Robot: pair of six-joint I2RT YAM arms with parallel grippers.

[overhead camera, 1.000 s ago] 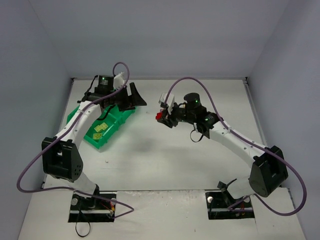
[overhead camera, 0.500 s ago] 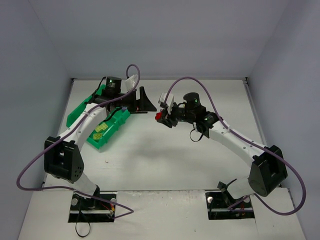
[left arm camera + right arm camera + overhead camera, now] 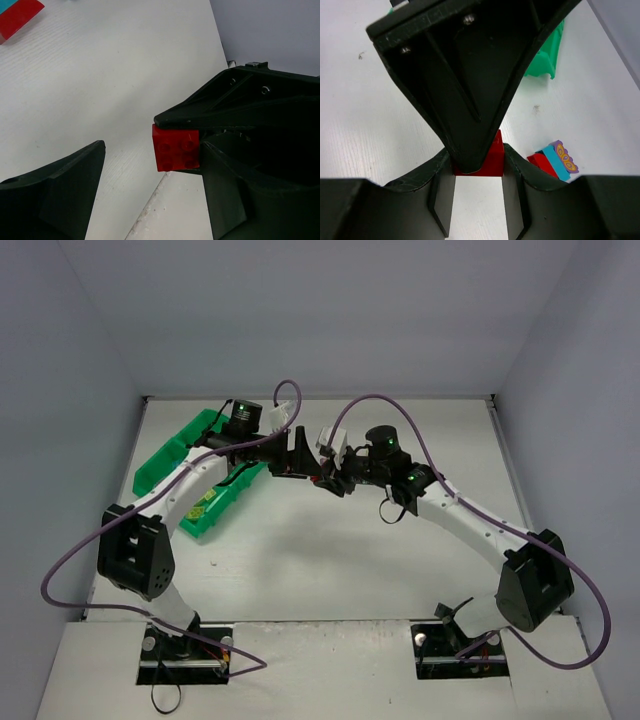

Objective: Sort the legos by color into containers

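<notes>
The right pincer grips a red lego above the white surface, near its middle. The left pincer hangs spread wide around that lego, one jaw just beside it.

L end effector spread, R clamped

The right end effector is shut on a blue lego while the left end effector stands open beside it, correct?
Not blue: the lego in the right end effector is red, as the right wrist view shows. The left end effector is open beside it.
</notes>
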